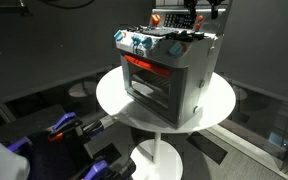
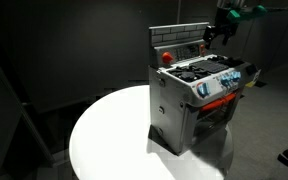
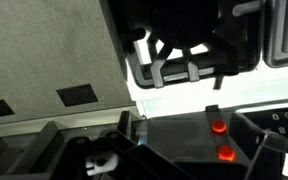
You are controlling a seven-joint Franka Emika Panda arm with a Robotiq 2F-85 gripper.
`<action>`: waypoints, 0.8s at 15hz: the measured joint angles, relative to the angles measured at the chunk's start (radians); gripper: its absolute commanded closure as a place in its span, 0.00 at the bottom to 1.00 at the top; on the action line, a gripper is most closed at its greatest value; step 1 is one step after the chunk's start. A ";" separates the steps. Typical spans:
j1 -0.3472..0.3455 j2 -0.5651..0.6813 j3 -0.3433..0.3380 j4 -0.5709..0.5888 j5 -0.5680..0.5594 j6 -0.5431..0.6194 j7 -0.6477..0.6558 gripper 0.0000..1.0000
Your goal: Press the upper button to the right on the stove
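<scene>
The small silver-grey stove [image 1: 169, 75] with a red-trimmed oven door stands on a round white table [image 1: 114, 100]; it also shows in an exterior view [image 2: 199, 95]. My gripper [image 1: 197, 15] hangs over the right end of the stove's raised back panel [image 2: 179, 42], just above it [image 2: 220, 30]. In the wrist view two red buttons sit on a dark part of the panel, an upper one [image 3: 217, 127] and a lower one [image 3: 225, 153]. The dark fingers stand apart at the lower left and lower right, with the gripper [image 3: 179, 165] open and empty.
Dark burners [image 2: 204, 70] and blue-white knobs [image 1: 144, 45] lie on the stove top and front. A larger red button [image 2: 165, 57] sits at the panel's other end. A purple and black object [image 1: 64, 128] shows beside the table. Dark walls surround the scene.
</scene>
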 measured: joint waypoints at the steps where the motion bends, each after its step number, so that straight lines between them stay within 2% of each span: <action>1: 0.001 0.007 -0.002 0.006 0.000 0.005 0.000 0.00; 12: 0.020 0.066 -0.025 0.076 0.000 0.019 0.018 0.00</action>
